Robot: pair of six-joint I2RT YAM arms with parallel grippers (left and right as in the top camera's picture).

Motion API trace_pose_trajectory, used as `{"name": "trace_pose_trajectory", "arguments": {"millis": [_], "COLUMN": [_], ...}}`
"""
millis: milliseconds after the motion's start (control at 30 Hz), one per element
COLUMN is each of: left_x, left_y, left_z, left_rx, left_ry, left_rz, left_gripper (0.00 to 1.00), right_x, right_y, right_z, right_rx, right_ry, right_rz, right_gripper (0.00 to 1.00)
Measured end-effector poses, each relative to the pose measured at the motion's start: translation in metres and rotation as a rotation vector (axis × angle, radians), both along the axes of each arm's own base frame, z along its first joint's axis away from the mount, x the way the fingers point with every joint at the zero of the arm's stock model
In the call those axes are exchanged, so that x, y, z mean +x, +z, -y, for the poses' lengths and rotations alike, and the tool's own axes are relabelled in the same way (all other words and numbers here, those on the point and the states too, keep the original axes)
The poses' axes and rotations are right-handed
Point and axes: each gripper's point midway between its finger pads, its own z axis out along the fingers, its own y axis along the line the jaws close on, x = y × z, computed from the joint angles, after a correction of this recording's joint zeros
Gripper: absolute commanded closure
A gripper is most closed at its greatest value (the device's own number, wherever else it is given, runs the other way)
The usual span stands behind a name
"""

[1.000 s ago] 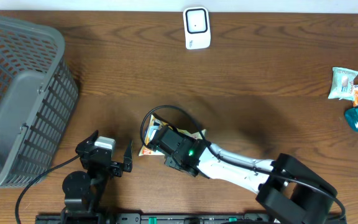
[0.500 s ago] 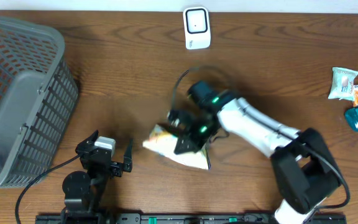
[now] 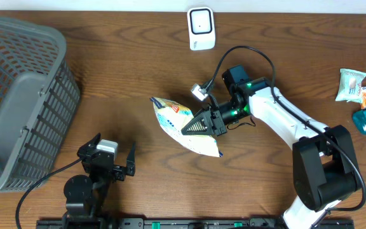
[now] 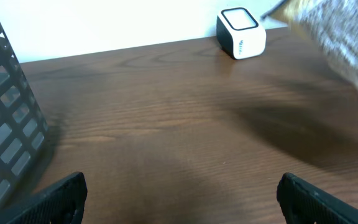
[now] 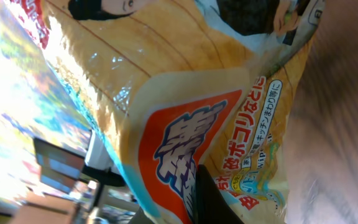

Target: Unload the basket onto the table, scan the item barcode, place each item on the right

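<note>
Right gripper (image 3: 202,124) clamped on pack of cleaning wipes, held over table (image 3: 119,76); left gripper (image 3: 114,152) spread wide, empty.

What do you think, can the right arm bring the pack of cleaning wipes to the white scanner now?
Probably yes: the right end effector holds the pack of cleaning wipes, and only bare table lies between it and the white scanner.

Right arm (image 3: 278,117): white shell, black joints, 2 green lights (image 3: 247,83), looping black cable (image 3: 250,49). Left gripper (image 3: 115,144): black, white-topped.
</note>
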Motion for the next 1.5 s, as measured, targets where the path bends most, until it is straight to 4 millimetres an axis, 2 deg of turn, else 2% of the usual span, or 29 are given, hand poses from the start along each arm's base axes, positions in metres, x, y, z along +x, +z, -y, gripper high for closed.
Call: {"name": "trace_pose_trajectory", "arguments": {"millis": [233,433,867,1033,1300,1500], "left_x": [0.0,0.0,0.0,0.0,0.0,0.0], "left_y": [0.0,0.0,0.0,0.0,0.0,0.0], "left_z": [0.0,0.0,0.0,0.0,0.0,0.0], "left_rx": [0.0,0.0,0.0,0.0,0.0,0.0], "left_ry": [0.0,0.0,0.0,0.0,0.0,0.0], "left_rz": [0.0,0.0,0.0,0.0,0.0,0.0], "left_gripper": [0.02,0.02,0.02,0.02,0.02,0.02], "right_x": [-0.004,-0.012,-0.013,-0.006,0.0,0.018], "right_y": [0.003,0.004,0.005,0.005,0.009,0.01], "right_z": [-0.002,0.001,0.003,0.012,0.036,0.057], "right_rx": [0.073,0.04,-0.374,-0.499,-0.563,-0.493], "right_ry": [0.025,0.023,-0.071,-0.13,-0.201,-0.259], "right_rz": [0.123,0.03,-0.946,-1.298,-1.615,-1.621], "right_gripper": [0.99,0.98,0.99,0.99,0.98,0.99]}}
